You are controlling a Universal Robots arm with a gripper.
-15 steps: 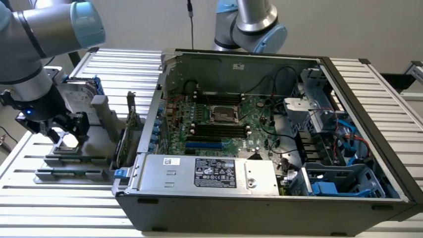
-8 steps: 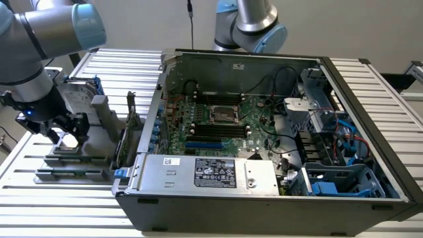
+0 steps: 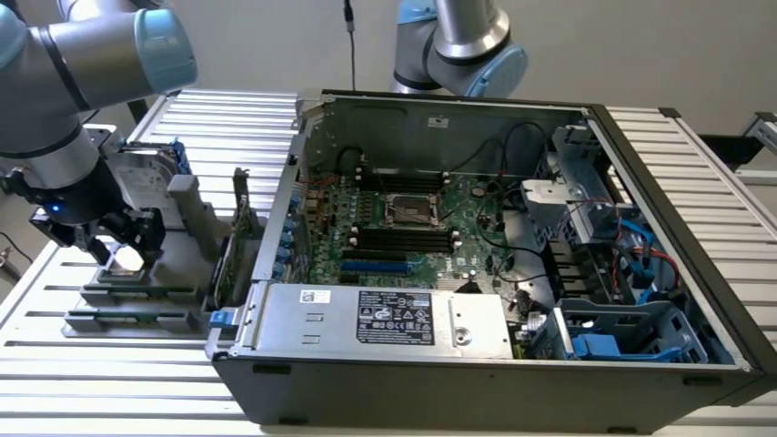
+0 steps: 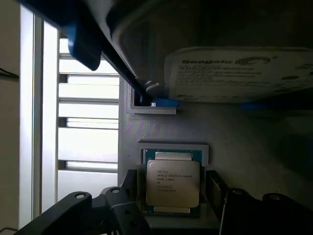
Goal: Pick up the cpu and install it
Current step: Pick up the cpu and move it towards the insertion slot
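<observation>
black fingers (image 4: 213,188): closest to the wrist camera, one on each side of the cpu, just beside its edges.
claw (image 4: 172,198): spread wide and holding nothing. it hangs low over the cpu. in the exterior view the claw (image 3: 122,244) is at the exterior view's left, over the grey holder.
cpu (image 4: 172,183): small flat square with a shiny silver top, tiny writing and a thin green rim. it lies flat in a square nest in the grey holder, not lifted. in the exterior view the cpu (image 3: 122,255) is a bright patch between the fingers.
grey holder (image 4: 146,129): sits on the counter, just beside the computer case.
hard drive (image 4: 239,73): big and silver with a white label, in the same holder, near the cpu.
memory sticks (image 3: 134,293): long and dark, lying in slots in the holder.
computer case (image 3: 680,273): big, dark and open on top, resting on the counter.
motherboard (image 3: 401,241): green, inside the case.
socket (image 3: 410,211): square spot with a metal frame on the motherboard, well apart from the cpu.
arm (image 3: 73,100): grey with pale blue caps, reaching down to the claw.
counter (image 3: 97,382): made of white slats.
</observation>
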